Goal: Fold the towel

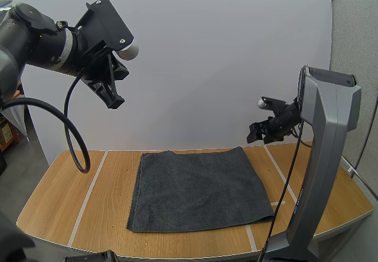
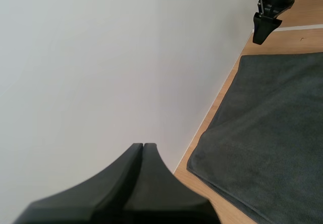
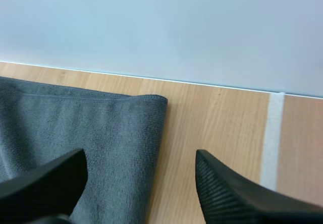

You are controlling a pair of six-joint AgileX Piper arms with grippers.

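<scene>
A dark grey towel (image 1: 198,188) lies flat in the middle of the wooden table (image 1: 56,200), and its layered edges suggest it is doubled over. My left gripper (image 1: 114,102) hangs high above the table's back left, shut on nothing, its fingers (image 2: 132,161) lying together as one wedge. The towel (image 2: 267,133) spreads below and to its right. My right gripper (image 1: 258,137) hovers just above the towel's far right corner (image 3: 101,128). It is open (image 3: 140,158), with nothing between its fingers (image 3: 237,193). From the left wrist view, the right gripper (image 2: 266,22) is seen beyond the towel's far edge.
A grey stand (image 1: 322,156) rises from the table's front right, part of my right arm. White tape lines (image 1: 88,194) cross the tabletop. A plain white wall (image 1: 224,55) runs along the table's back edge. Bare wood lies left and right of the towel.
</scene>
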